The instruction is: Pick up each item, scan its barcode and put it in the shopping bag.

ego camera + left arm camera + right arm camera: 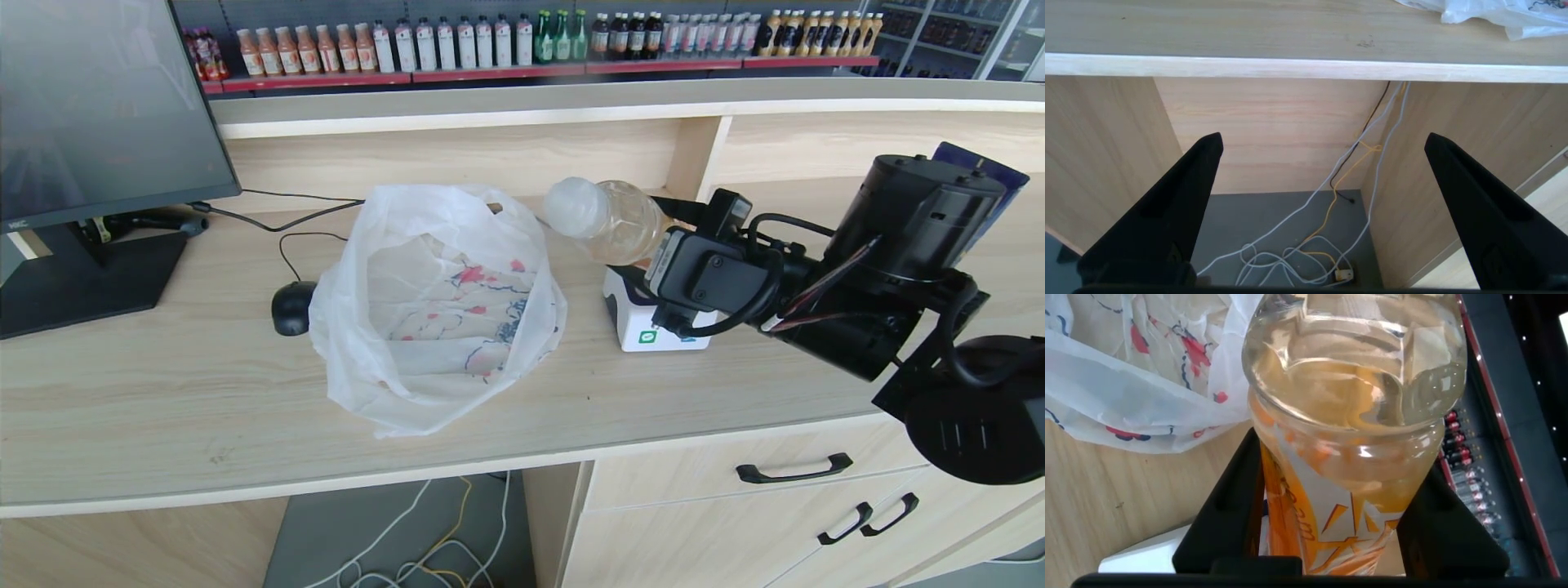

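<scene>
From where I stand, the right hand (653, 245) is clenched around a clear bottle (608, 219) of pale liquid, gripping it at the end with the orange label. The bottle lies nearly on its side in the air, its white cap pointing towards the back of the tabletop (163, 392) and the bag. It hangs just above a small white scanner box (645, 331) that sits on the tabletop to the right of the shopping bag (441, 302). The right wrist view shows the dark fingers pressed against both sides of the bottle, with the white box beneath and the bag's printed plastic just beside it.

The bag is thin white plastic, slumped but with its mouth gaping upward, near the middle of the tabletop. A black mouse (291, 308) lies against its left side and a monitor (98, 106) stands farther left.

The left hand (1323, 143) is released, fingers spread wide and holding nothing. It sits low in front of the tabletop's front edge, facing the opening beneath where loose cables (1323, 245) trail on the floor.

I take this to be the scanning step, with the bottle presented over the reader. I cannot see a barcode, so I cannot tell whether it faces the scanner; a twist of the wrist may be needed. After that, the move calls for carrying the bottle left over the bag's mouth, lowering it inside and letting go. The floppy rim could fold under the bottle.
</scene>
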Robot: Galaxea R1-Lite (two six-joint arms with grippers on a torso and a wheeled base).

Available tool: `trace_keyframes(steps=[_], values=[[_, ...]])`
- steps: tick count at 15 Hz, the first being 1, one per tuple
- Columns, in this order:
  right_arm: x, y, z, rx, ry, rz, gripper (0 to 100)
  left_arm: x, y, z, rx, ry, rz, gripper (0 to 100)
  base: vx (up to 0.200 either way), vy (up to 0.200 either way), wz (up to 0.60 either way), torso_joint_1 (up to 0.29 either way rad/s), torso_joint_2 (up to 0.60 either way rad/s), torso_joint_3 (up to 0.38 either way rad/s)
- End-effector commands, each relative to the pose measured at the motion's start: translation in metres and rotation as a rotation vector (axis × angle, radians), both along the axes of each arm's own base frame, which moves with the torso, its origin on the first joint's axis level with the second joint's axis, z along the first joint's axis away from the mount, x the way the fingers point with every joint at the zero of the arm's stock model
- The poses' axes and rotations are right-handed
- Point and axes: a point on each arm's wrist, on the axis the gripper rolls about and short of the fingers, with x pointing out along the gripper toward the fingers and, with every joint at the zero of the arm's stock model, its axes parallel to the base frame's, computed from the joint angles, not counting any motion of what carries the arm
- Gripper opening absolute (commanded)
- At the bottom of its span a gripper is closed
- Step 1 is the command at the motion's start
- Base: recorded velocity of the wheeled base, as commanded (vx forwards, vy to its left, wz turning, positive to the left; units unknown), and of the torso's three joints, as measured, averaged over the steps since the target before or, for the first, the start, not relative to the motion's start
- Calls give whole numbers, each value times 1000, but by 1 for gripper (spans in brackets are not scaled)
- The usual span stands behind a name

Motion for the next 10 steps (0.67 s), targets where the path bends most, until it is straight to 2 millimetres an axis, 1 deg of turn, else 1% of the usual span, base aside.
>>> trace_keyframes(steps=[1, 3, 5, 6, 8, 10], values=[[-2, 4, 6, 40, 10, 17, 0, 0, 0, 0, 0, 0, 0, 100, 0, 0, 0, 0, 0, 0], [-2, 7, 15, 84, 9, 30, 0, 0, 0, 0, 0, 0, -1, 100, 0, 0, 0, 0, 0, 0], [-6, 9, 19, 160, 66, 53, 0, 0, 0, 0, 0, 0, 0, 100, 0, 0, 0, 0, 0, 0], [-7, 9, 19, 166, 69, 53, 0, 0, 0, 0, 0, 0, 0, 100, 0, 0, 0, 0, 0, 0], [-18, 3, 37, 296, 102, 17, 0, 0, 0, 0, 0, 0, 0, 100, 0, 0, 0, 0, 0, 0], [-27, -1, 45, 365, 119, 11, 0, 0, 0, 0, 0, 1, 0, 100, 0, 0, 0, 0, 0, 0]])
